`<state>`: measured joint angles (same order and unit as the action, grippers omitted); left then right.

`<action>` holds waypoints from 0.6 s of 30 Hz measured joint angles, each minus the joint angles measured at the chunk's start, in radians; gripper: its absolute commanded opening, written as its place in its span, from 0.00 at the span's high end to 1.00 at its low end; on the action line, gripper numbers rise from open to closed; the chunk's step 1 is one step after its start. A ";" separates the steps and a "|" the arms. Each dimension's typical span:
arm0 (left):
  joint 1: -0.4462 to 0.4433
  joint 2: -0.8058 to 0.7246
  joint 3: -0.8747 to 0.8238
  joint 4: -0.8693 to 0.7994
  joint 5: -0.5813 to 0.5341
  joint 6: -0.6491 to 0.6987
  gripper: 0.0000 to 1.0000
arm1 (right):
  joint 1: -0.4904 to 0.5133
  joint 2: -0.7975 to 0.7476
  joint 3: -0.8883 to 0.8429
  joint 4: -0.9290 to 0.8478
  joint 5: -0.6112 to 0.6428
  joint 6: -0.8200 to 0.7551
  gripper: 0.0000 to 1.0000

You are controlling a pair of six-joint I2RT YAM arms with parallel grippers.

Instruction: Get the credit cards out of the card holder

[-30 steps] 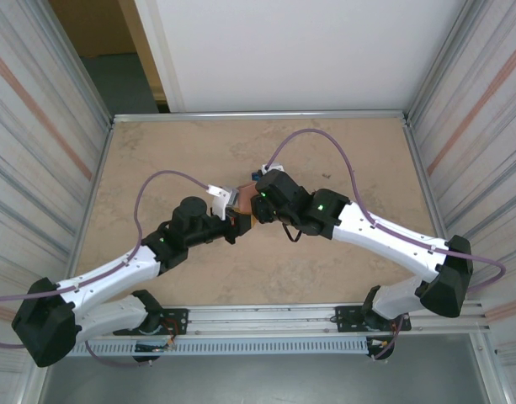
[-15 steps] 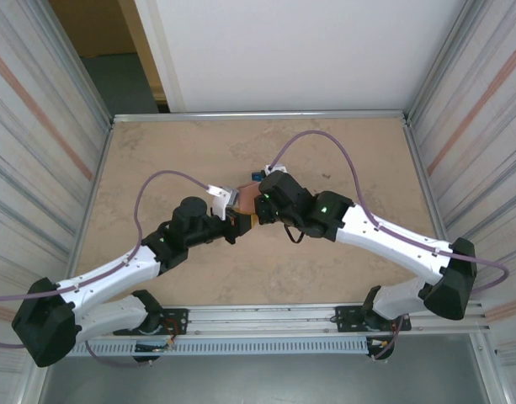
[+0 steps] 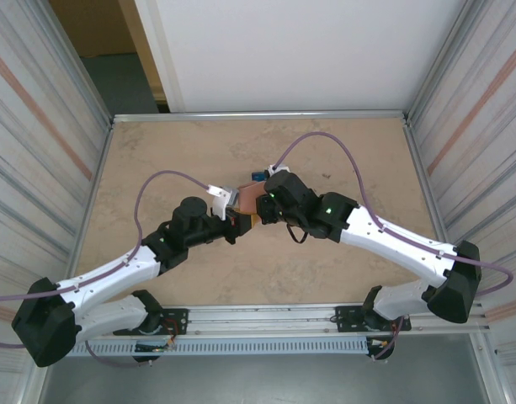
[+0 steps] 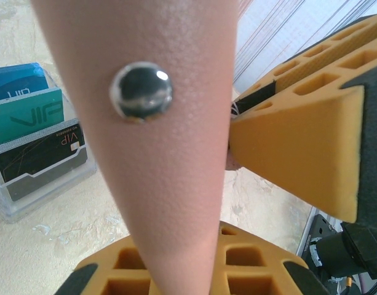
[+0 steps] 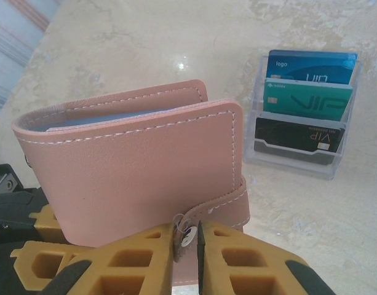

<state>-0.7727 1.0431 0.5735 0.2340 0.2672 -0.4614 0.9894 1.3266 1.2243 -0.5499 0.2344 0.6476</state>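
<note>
The card holder (image 5: 139, 166) is a salmon-pink wallet, folded shut and held upright above the table between both arms (image 3: 247, 200). My left gripper (image 3: 237, 221) is shut on its lower edge. In the left wrist view the pink cover (image 4: 170, 153) with its metal snap rises out of the left gripper (image 4: 182, 261). My right gripper (image 5: 187, 239) is shut on the wallet's strap tab (image 5: 222, 200), with the snap between the fingers. A blue-grey edge (image 5: 102, 117) shows between the covers. The credit cards inside are hidden.
A clear tiered stand (image 5: 305, 161) sits on the table just beyond the wallet, holding a blue, a teal and a black card. The same stand (image 4: 37, 184) appears at the left of the left wrist view. Metal rails border the tabletop (image 3: 156, 151).
The right gripper's jaws have narrowed onto the strap tab and the right arm has shifted slightly right. The left arm and the wallet have stayed put.
</note>
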 measured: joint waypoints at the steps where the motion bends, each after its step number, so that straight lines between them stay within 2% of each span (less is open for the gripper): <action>1: 0.000 0.000 0.000 0.000 0.000 0.000 1.00 | -0.002 0.000 0.000 0.001 -0.003 0.000 0.84; 13: 0.001 -0.004 0.000 0.002 -0.001 -0.001 1.00 | -0.039 0.000 -0.013 -0.021 -0.001 0.000 0.89; 18: 0.001 -0.004 0.000 0.002 -0.001 0.000 1.00 | -0.041 -0.001 -0.015 -0.024 0.000 0.000 0.87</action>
<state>-0.7715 1.0393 0.5735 0.2363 0.2665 -0.4618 0.9482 1.3258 1.2091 -0.5735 0.2340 0.6472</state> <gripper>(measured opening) 0.134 0.118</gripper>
